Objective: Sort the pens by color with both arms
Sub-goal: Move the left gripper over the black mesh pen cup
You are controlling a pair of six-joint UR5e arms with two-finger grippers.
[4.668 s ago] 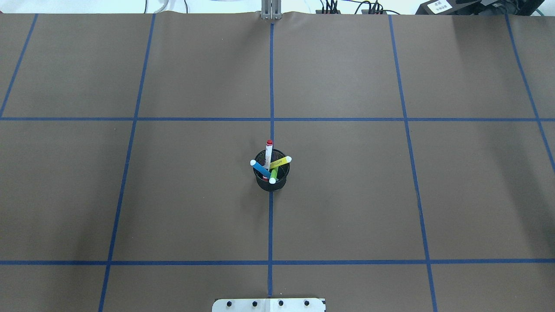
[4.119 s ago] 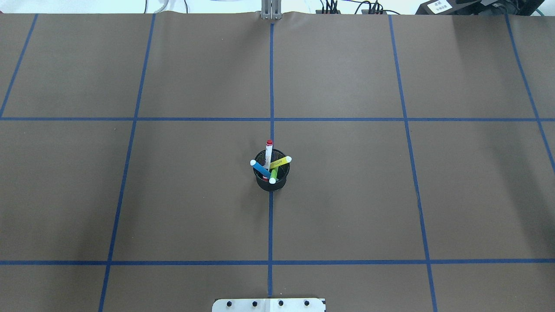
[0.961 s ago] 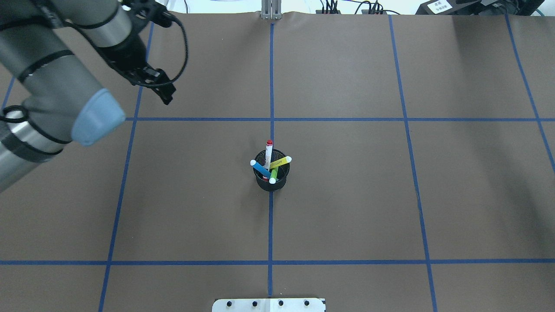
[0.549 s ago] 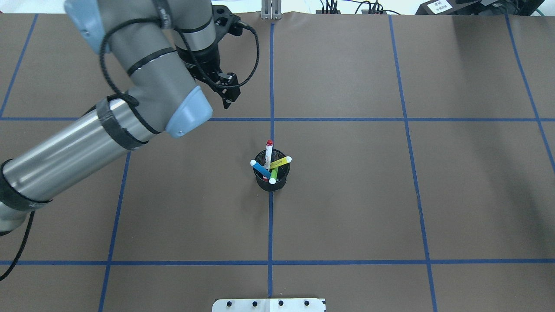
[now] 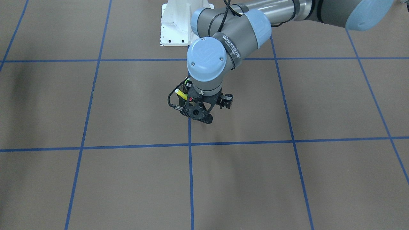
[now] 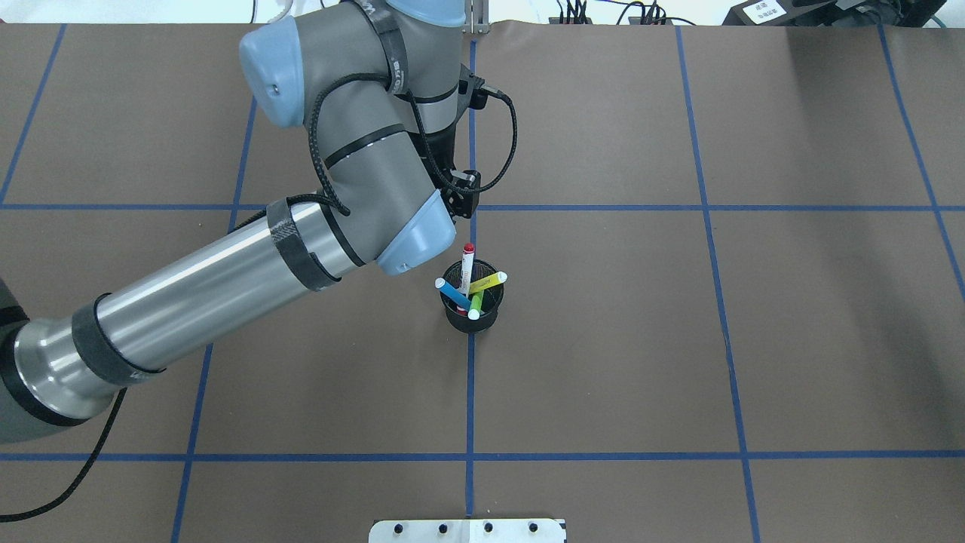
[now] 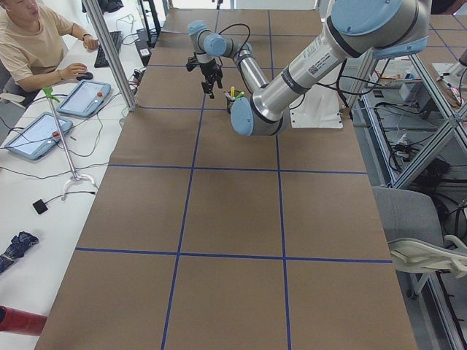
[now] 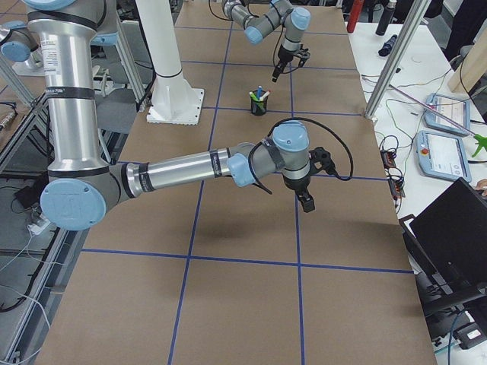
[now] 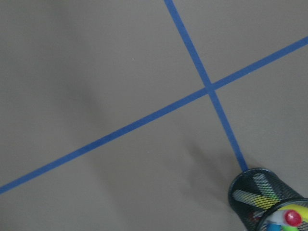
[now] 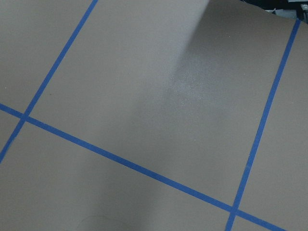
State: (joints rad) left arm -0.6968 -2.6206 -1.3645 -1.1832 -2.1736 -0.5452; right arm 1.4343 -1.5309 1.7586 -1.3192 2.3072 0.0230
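Leaning apart, the pens (image 6: 469, 283) point upward from the cup (image 6: 472, 323); left tool (image 5: 207, 120) open; right tool (image 8: 307, 204) indiscernible.

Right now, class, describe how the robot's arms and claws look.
The left arm and right arm are silver tubes with grey joints, light-blue caps, black cables and straps. White lettering marks the left wrist. The left claw and right claw are black.

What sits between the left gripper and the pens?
Nothing visible. The black two-finger left gripper hangs beyond the black mesh cup; the four coloured marker pens jut above its rim, only brown paper between.
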